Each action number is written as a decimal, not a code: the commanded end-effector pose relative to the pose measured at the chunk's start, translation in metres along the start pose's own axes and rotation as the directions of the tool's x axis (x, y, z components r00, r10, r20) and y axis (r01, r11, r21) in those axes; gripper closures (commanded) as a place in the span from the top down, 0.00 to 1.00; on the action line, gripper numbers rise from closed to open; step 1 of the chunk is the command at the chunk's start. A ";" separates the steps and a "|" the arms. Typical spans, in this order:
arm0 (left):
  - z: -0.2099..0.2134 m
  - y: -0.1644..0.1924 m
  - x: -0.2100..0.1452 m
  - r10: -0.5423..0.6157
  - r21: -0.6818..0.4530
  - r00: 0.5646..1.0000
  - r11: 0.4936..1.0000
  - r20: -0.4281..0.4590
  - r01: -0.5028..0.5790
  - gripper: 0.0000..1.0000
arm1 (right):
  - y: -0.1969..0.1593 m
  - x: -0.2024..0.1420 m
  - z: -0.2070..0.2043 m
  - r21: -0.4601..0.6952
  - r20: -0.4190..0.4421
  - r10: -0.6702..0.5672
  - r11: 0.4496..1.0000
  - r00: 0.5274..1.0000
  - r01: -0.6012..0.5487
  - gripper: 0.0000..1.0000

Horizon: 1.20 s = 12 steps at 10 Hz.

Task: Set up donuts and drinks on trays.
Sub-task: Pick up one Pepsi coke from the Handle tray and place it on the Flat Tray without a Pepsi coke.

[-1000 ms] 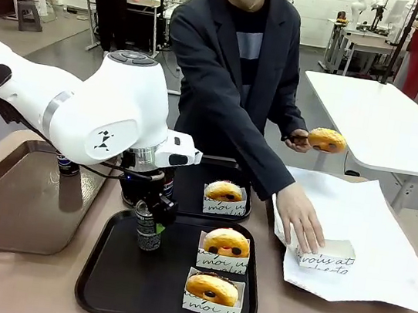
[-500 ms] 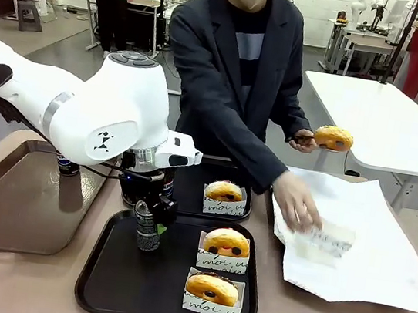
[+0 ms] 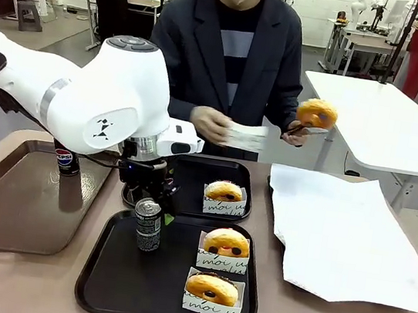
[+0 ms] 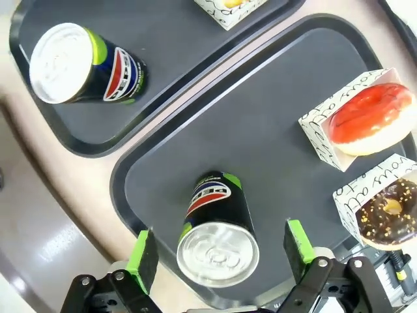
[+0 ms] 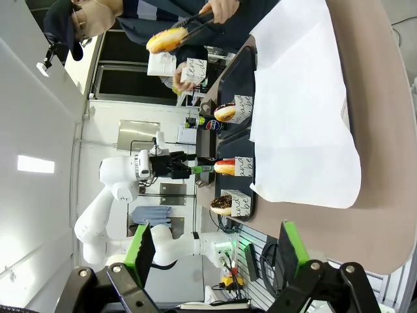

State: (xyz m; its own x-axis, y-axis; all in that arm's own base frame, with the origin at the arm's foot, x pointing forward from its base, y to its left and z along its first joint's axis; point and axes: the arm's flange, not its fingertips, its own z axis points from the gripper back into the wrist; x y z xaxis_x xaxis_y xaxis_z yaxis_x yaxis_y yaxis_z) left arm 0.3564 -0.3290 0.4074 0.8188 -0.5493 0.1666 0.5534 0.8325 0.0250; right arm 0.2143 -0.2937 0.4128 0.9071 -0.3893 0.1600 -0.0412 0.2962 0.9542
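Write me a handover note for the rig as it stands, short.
Left claw: open, pads either side of the Pepsi can standing on the near tray, not touching it.
Right claw: open, nothing between its pads, off past the paper sheet.
Near tray: that can plus two sleeved donuts.
Far tray: one sleeved donut and a second can.
Another Pepsi can stands on the brown tray.
Person: tongs holding a donut in one hand, empty sleeve in the other.
Left: that donut to be sleeved and set down, likely on the far tray.
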 end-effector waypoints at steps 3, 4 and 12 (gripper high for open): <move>0.051 0.007 -0.030 0.100 0.002 0.993 0.995 -0.062 -0.100 1.00 | 0.000 0.001 0.001 0.017 0.007 0.021 1.000 1.000 -0.021 1.00; 0.066 0.010 -0.042 0.099 0.004 0.993 0.995 -0.061 -0.099 1.00 | 0.000 0.001 0.001 0.017 0.007 0.021 1.000 1.000 -0.021 1.00; 0.108 0.099 -0.085 0.279 0.057 0.960 0.959 -0.037 -0.277 1.00 | 0.000 0.001 0.001 0.017 0.007 0.021 1.000 1.000 -0.021 1.00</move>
State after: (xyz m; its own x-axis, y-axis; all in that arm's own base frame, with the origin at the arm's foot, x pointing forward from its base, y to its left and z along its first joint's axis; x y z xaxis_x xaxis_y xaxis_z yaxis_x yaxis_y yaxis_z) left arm 0.3193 -0.1935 0.5065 0.9403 -0.3070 0.1472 0.3084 0.9512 0.0135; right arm 0.2143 -0.2936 0.4127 0.9071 -0.3893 0.1597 -0.0410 0.2960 0.9543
